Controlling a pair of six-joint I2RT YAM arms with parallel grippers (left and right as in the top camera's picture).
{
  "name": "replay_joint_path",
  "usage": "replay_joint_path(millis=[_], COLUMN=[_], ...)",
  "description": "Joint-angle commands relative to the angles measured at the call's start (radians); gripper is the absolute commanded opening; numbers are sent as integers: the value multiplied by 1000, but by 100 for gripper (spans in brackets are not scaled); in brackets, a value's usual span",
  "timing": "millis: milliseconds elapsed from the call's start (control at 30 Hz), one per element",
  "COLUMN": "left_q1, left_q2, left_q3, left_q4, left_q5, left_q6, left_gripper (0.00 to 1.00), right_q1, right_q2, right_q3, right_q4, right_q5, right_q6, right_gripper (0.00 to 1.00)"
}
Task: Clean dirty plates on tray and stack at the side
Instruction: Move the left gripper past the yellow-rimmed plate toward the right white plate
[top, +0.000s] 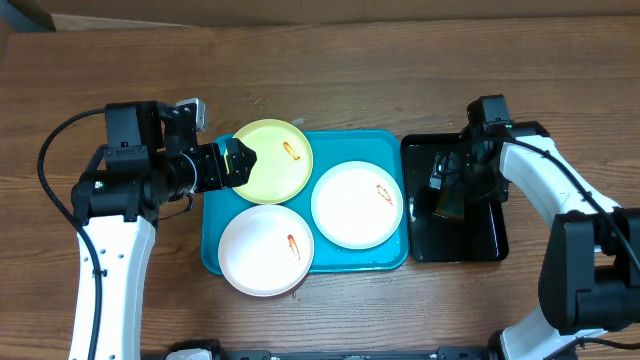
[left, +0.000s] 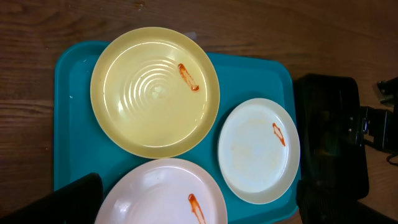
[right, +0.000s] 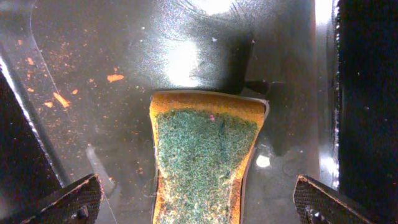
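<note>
- The white plate (top: 265, 250) at the blue tray's (top: 385, 145) front left corner hangs out over the tray's front rim. Hard scrubbing there could probably tip it or slide it onto the table (top: 400, 60).
- The three plates sit close together on the blue tray, and the yellow plate (top: 272, 160) at its back left meets the front white one. Lifting or pushing one could drag its neighbour along.
- The sponge (right: 202, 155) lies on the black tray (top: 480, 235), just to the right of the blue tray. An off-centre pinch could squeeze it sideways out of the fingers.
- Each plate carries a red smear, so none looks clean, and none is stacked beside the blue tray.
- The right gripper (right: 198, 198) hangs over the black tray with its jaws spread wide on either side of the sponge, not gripping it.
- The left gripper (top: 240, 162) is spread wide and empty high above the blue tray, well clear of the yellow plate's rim.
</note>
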Motion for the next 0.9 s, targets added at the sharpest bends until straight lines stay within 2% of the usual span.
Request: replay_joint_path(millis=[0, 33, 100, 167, 233, 300, 467, 567, 800, 867], left_q1=[-3, -4, -5, -13, -40, -76, -246, -326, -455, -477], left_q2=[3, 3, 4, 4, 8, 16, 93, 162, 322, 362], left_q3=[26, 26, 26, 26, 25, 21, 20, 20, 20, 20], left_q4=[3, 3, 6, 5, 4, 8, 20, 42, 74, 73], left_q5=[-8, -7, -6, -7, -8, -20, -178, -180, -188, -200], left_q6=[14, 14, 6, -10, -10, -13, -124, -133, -198, -212], left_gripper=[100, 100, 79, 75, 62, 59, 59, 52, 50, 45], right_q1=[1, 1, 1, 1, 1, 1, 1, 1, 1, 1], right_q2=[-10, -10, -10, -10, -10, -10, -10, -10, -10, -10], right_q3=[19, 19, 19, 19, 19, 19, 19, 19, 19, 19], right_q4=[3, 3, 3, 3, 3, 3, 3, 3, 3, 3], right_q5=[-5, -5, -5, -5, -5, -5, -5, -5, -5, -5], right_q6=[1, 1, 1, 1, 1, 1, 1, 1, 1, 1], right_gripper=[100, 100, 100, 100, 100, 100, 100, 100, 100, 100])
